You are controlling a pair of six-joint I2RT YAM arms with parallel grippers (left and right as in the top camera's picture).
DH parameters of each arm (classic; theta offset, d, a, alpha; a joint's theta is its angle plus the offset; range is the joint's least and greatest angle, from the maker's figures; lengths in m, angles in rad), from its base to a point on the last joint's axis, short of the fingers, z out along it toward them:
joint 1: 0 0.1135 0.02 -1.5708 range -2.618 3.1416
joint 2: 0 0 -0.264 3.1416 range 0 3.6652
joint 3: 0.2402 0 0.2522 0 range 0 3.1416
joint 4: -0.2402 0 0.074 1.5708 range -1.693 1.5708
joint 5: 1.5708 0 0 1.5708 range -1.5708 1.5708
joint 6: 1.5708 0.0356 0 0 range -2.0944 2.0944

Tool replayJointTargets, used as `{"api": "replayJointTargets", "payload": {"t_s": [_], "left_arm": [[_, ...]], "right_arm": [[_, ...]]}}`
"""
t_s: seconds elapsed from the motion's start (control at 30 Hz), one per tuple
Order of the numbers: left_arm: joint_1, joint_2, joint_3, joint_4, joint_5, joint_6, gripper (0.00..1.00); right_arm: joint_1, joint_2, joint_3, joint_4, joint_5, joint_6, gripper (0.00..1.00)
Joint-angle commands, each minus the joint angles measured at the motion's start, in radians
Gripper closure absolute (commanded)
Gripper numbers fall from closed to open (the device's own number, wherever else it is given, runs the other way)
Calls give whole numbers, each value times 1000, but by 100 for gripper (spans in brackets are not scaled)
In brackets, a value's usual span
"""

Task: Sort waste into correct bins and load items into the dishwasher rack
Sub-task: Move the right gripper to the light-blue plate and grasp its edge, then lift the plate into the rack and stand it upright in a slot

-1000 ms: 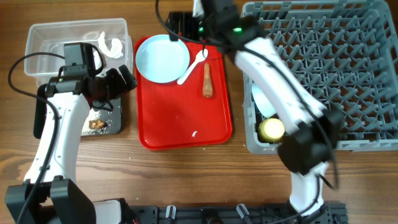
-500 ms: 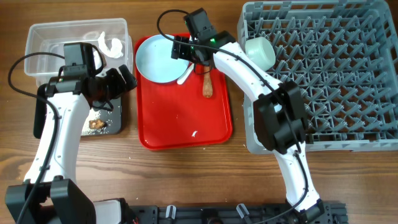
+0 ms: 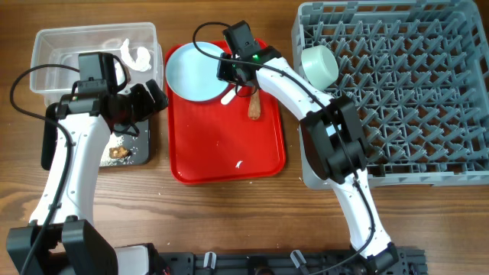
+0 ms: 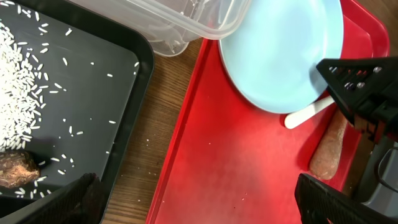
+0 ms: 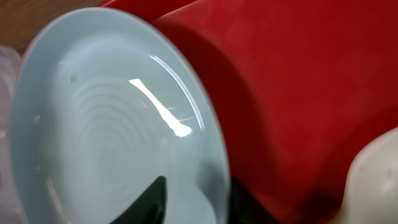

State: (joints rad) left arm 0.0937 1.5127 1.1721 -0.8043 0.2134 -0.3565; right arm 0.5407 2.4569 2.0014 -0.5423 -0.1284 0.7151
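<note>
On the red tray (image 3: 229,137) lies the pale blue plate (image 3: 195,70), with my right gripper (image 3: 234,70) shut on its right rim. In the right wrist view one dark finger (image 5: 155,199) lies on the plate (image 5: 106,137), and the right gripper (image 5: 199,202) straddles the rim. A white spoon (image 3: 228,96) and an orange-brown stick (image 3: 254,103) lie beside the plate. My left gripper (image 3: 149,99) hangs open between the two bins, nothing in it. The left gripper (image 4: 205,205) is above the tray's left edge. Rice (image 4: 18,74) and a brown lump (image 4: 15,169) lie in the black bin (image 4: 118,124).
The clear bin (image 3: 92,50) at back left holds crumpled white paper (image 3: 139,55). The grey dishwasher rack (image 3: 397,92) fills the right side, a pale blue bowl (image 3: 319,65) on its side near its left wall. A white scrap (image 3: 238,164) lies on the tray.
My right arm came down from high above the back of the tray to the plate, and its jaws closed on the rim. The left arm has not moved.
</note>
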Motion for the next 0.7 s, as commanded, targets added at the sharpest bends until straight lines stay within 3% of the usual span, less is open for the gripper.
{"api": "replayJointTargets", "payload": {"t_s": [0.0, 0.47, 0.67], "left_arm": [[6, -11, 18, 3, -2, 2, 0], [6, -11, 18, 3, -2, 2, 0], [6, -11, 18, 3, -2, 2, 0]], "right_arm": [[6, 33, -7, 8, 9, -5, 96], [-31, -25, -6, -18, -69, -59, 96], [-43, -96, -6, -103, 9, -111, 96]]}}
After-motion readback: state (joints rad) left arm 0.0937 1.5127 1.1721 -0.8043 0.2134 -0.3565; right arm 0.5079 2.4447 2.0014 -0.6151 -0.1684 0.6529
